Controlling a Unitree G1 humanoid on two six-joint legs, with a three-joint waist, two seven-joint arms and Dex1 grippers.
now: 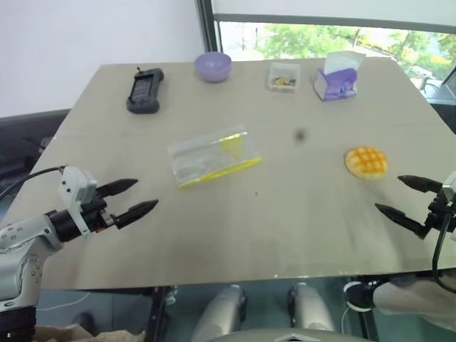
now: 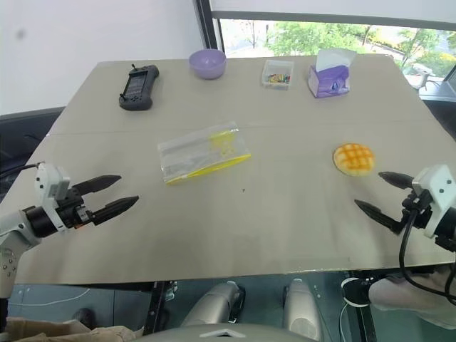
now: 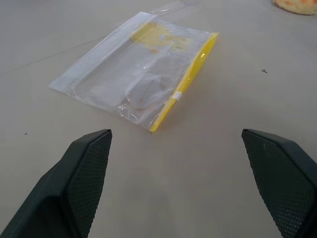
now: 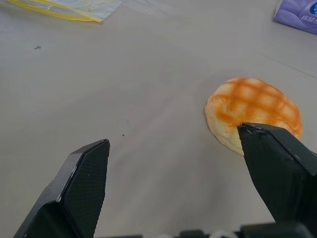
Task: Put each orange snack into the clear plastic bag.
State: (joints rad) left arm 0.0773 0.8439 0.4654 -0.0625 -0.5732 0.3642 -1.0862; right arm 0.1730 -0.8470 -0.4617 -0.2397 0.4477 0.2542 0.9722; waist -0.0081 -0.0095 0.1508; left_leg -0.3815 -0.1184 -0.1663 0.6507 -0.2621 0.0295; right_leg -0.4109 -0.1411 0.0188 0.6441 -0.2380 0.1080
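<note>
Head views: nothing done yet. Orange snack [image 1: 366,162] lies on the table [image 1: 285,228], right side, well apart from the clear plastic bag [image 1: 214,157] at centre, flat.
Left wrist: left claw [image 1: 132,199] wide, empty, facing the bag.
Right wrist: right claw [image 2: 385,192] wide, empty, just beside the snack.
Whole job left.

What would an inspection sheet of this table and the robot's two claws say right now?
Surface: beige table, a small dark spot mid-top.
Job's things: orange bun on the table, outside the clear bag, which lies flat at centre.
Clutter: black handheld device, purple bowl, small clear box, purple tissue box along the far edge.
Claws: left claw open, empty; right claw open, empty, near the bun.
Cables: black cable by left arm; another at right claw.
Surroundings: window, trees outside.
</note>
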